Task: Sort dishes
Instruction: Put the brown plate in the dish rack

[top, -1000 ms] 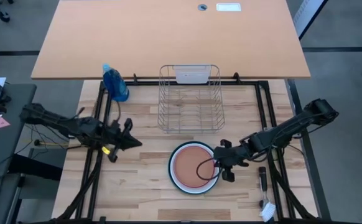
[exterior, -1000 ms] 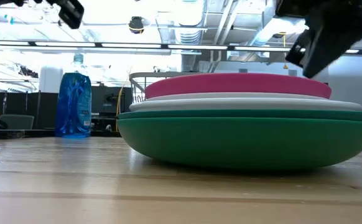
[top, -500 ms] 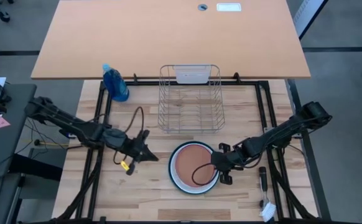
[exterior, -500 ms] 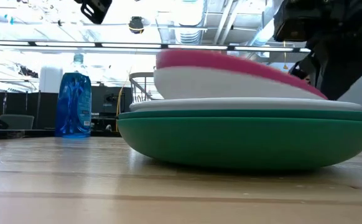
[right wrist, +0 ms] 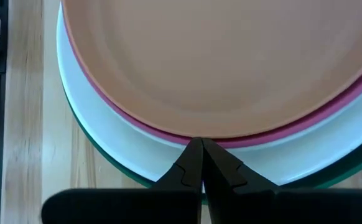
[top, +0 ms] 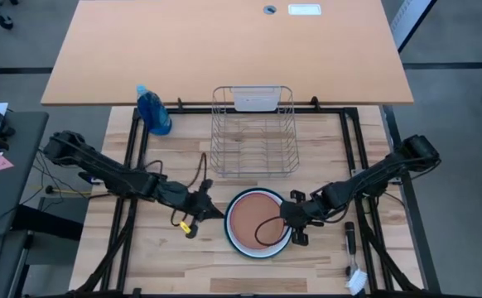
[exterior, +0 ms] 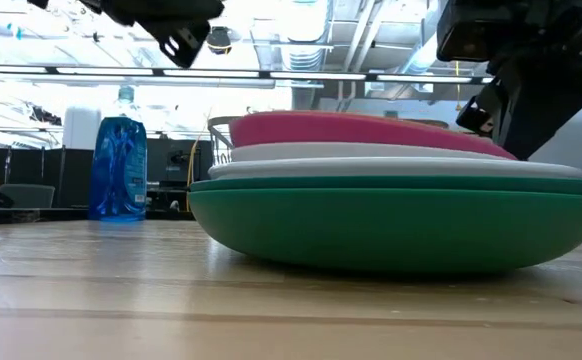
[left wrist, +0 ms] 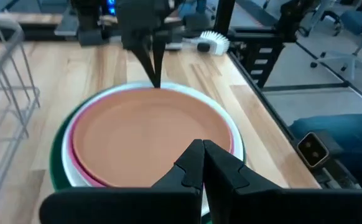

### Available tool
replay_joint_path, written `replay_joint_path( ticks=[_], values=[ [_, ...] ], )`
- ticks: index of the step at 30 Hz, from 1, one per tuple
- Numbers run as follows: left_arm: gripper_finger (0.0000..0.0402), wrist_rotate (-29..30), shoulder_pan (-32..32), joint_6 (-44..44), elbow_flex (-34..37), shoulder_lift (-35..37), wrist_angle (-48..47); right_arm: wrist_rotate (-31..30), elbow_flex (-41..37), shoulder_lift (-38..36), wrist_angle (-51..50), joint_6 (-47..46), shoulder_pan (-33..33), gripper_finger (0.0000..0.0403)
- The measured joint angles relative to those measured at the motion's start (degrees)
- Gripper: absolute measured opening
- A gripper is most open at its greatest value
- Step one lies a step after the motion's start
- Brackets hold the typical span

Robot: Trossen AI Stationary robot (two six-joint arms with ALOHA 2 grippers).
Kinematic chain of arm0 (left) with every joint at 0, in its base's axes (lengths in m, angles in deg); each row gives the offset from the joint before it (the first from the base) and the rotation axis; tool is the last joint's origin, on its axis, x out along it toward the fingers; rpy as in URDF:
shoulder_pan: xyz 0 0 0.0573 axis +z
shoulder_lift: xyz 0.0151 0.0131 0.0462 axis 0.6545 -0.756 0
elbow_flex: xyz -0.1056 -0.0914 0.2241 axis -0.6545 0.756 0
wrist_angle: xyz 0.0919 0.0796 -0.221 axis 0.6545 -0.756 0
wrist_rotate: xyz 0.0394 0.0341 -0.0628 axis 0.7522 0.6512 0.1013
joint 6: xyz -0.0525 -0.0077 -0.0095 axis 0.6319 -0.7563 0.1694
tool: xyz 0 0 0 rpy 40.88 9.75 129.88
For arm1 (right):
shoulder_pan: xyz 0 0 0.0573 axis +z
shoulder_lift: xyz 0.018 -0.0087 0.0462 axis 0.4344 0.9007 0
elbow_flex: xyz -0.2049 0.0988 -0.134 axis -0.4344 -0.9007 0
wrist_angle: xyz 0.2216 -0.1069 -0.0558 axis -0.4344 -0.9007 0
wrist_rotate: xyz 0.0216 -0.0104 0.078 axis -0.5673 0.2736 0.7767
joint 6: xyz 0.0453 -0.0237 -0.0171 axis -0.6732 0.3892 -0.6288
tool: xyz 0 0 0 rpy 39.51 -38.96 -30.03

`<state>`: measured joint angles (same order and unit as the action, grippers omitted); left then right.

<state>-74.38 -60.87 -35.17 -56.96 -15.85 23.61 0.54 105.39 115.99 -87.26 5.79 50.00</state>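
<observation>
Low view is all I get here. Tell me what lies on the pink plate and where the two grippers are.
Observer: A salmon-orange plate lies in the pink plate, topmost on the stack. The high view shows it.
Operator: Now place the grippers.
Observer: The right gripper is at the stack's right rim. Its wrist view shows shut fingers with their tips at the pink rim.
Operator: And the left one.
Observer: The left gripper is by the stack's left edge, fingers shut and pointing across the plates.
</observation>
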Motion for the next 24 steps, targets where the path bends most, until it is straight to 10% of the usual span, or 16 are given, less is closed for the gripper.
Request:
replay_joint_path(
  ticks=[24],
  values=[
    [0.0, 3.5, 2.7, 8.5, -13.5, -15.4, -5.8, -0.1, -0.1, 0.1, 2.1, 0.5, -0.9, 0.0011]
  ],
)
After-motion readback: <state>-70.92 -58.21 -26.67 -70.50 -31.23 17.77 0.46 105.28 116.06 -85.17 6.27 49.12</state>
